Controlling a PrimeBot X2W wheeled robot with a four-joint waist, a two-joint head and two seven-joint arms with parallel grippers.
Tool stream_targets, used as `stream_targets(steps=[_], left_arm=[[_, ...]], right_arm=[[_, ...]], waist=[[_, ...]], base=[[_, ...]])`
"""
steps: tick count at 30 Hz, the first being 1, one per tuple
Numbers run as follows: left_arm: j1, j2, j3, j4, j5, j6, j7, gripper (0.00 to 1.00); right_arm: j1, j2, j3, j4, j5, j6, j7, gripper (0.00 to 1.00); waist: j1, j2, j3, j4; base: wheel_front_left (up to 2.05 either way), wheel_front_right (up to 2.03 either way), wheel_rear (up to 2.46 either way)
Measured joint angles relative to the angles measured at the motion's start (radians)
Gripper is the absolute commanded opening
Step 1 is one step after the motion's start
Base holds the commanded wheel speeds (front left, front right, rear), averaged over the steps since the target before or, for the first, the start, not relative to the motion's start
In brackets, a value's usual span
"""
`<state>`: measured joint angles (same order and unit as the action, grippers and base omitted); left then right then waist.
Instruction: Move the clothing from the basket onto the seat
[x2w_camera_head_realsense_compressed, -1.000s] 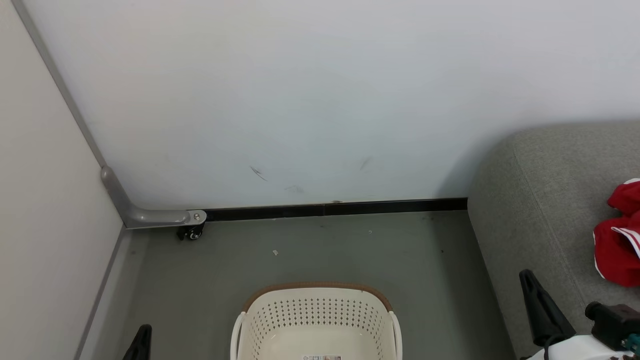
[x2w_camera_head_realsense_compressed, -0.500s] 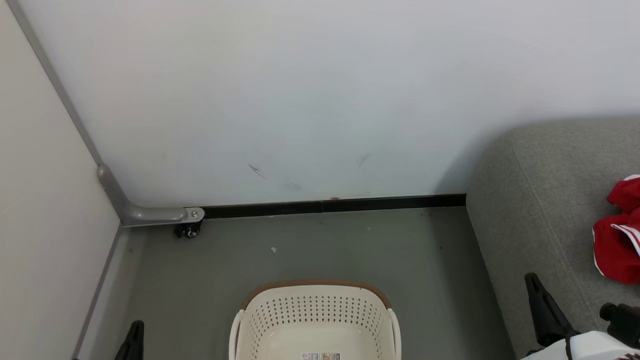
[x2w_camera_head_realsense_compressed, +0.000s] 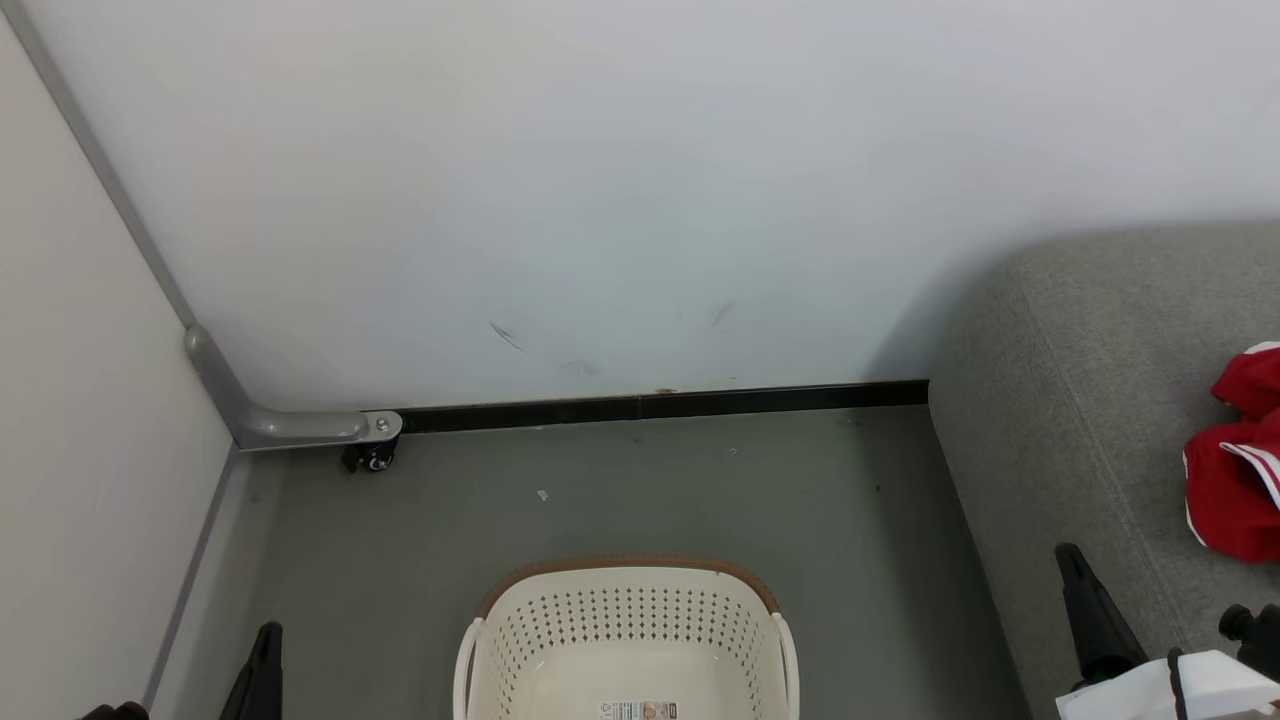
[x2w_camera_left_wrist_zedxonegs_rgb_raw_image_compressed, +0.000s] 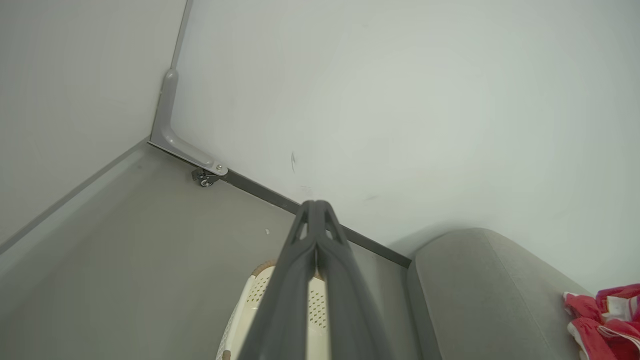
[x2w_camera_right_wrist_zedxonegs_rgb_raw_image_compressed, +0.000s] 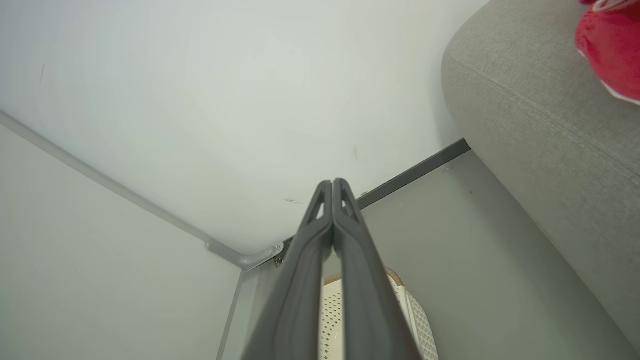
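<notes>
The red clothing (x2w_camera_head_realsense_compressed: 1235, 490) lies on the seat (x2w_camera_head_realsense_compressed: 1080, 380), right of the basket (x2w_camera_head_realsense_compressed: 620, 620) — nearer the right gripper (x2w_camera_right_wrist_zedxonegs_rgb_raw_image_compressed: 332, 184) than the left gripper (x2w_camera_left_wrist_zedxonegs_rgb_raw_image_compressed: 314, 205) — both grippers pinched closed, holding nothing.

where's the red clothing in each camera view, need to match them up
Head view: the clothing lies at the right edge, on the sofa.
Left wrist view: the clothing is in the lower right corner, on the sofa.
Right wrist view: the clothing is in the upper right corner, on the sofa.
Shared landmark: the grey corner bracket where the two walls meet the floor.
</notes>
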<state>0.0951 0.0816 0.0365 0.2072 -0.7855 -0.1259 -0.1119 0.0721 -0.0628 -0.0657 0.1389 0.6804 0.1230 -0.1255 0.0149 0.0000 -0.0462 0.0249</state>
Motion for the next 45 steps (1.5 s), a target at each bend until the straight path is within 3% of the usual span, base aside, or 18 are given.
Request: stream_targets(steps=[11, 29, 45], left_arm=[[-0.019, -0.011, 0.008, 0.007, -0.138, 0.0, 0.042, 0.0], [-0.068, -0.019, 0.02, 0.03, -0.369, 0.0, 0.102, 0.0], [-0.109, -0.033, 0.034, 0.043, -0.569, 0.0, 0.157, 0.0]], right_arm=[[-0.021, 0.003, -0.014, 0.02, 0.161, 0.0, 0.041, 0.0], [-0.06, 0.008, -0.026, 0.06, 0.419, 0.0, 0.107, 0.0], [-0.087, 0.016, -0.046, 0.093, 0.649, 0.0, 0.157, 0.0]], waist=[[0.0024, 0.0, 0.0, -0.004], [-0.0115, 0.0, 0.021, -0.011], [-0.0139, 0.0, 0.037, -0.018]], base=[[0.0, 0.0, 0.0], [0.0, 0.0, 0.0], [0.0, 0.0, 0.0]])
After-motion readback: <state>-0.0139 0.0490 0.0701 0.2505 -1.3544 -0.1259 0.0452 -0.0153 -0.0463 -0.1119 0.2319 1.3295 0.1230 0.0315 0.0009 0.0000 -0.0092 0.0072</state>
